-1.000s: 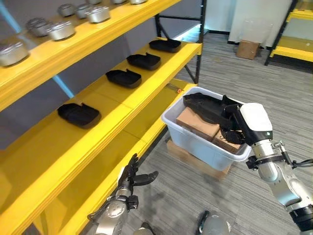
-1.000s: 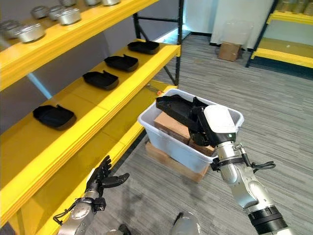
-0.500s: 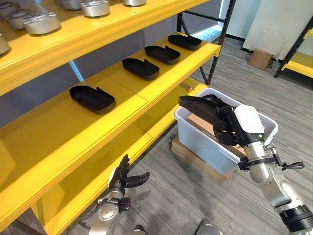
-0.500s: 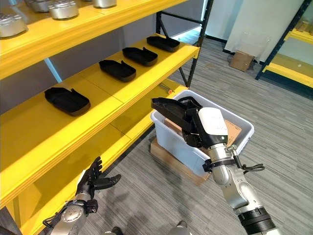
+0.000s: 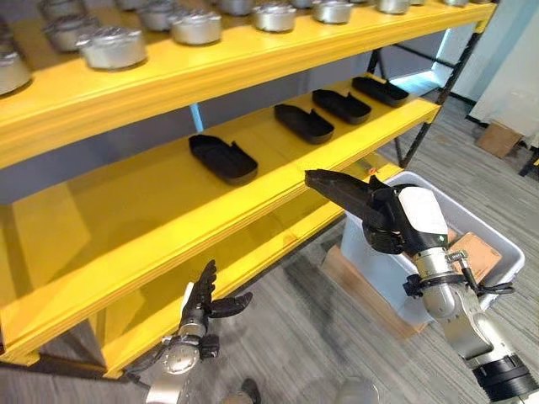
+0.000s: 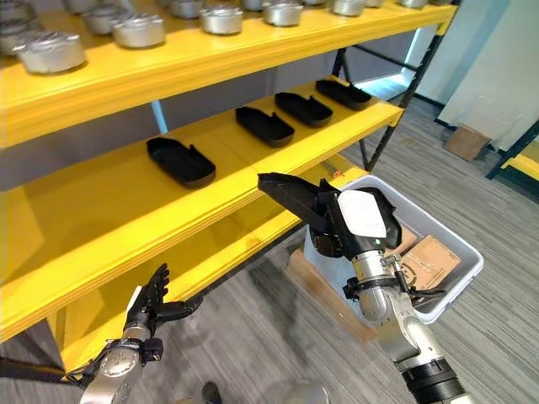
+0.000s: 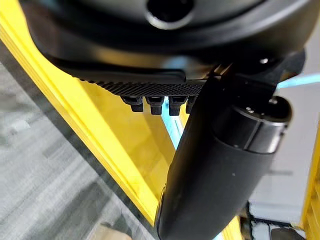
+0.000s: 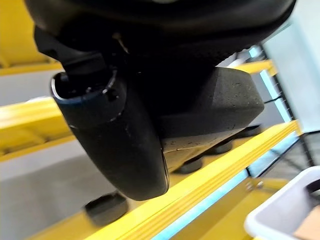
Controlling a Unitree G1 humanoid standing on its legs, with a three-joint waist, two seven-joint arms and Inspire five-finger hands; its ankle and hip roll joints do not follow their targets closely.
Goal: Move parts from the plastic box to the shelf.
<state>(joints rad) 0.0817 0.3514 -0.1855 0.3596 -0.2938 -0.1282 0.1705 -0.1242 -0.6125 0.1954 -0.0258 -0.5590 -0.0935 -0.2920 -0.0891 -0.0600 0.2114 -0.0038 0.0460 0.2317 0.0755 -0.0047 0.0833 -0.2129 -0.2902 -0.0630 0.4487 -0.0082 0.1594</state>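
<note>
While the right hand (image 5: 396, 225) grips a black part (image 5: 341, 188) near the yellow shelf (image 5: 278, 181), four black parts (image 5: 222, 158) sit there. Left hand (image 5: 202, 305) hangs low, fingers relaxed; plastic box (image 5: 497, 269) beside.

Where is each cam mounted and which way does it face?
Left eye: head, looking down at shelf, box; right robot hand holding a black part, left robot hand low.
Right eye: head, same scene, slightly offset.
Left wrist: along the open left robot hand toward shelf edge and floor.
Right wrist: along the right robot hand; part, shelf, box corner.
Shared: the shelf.
</note>
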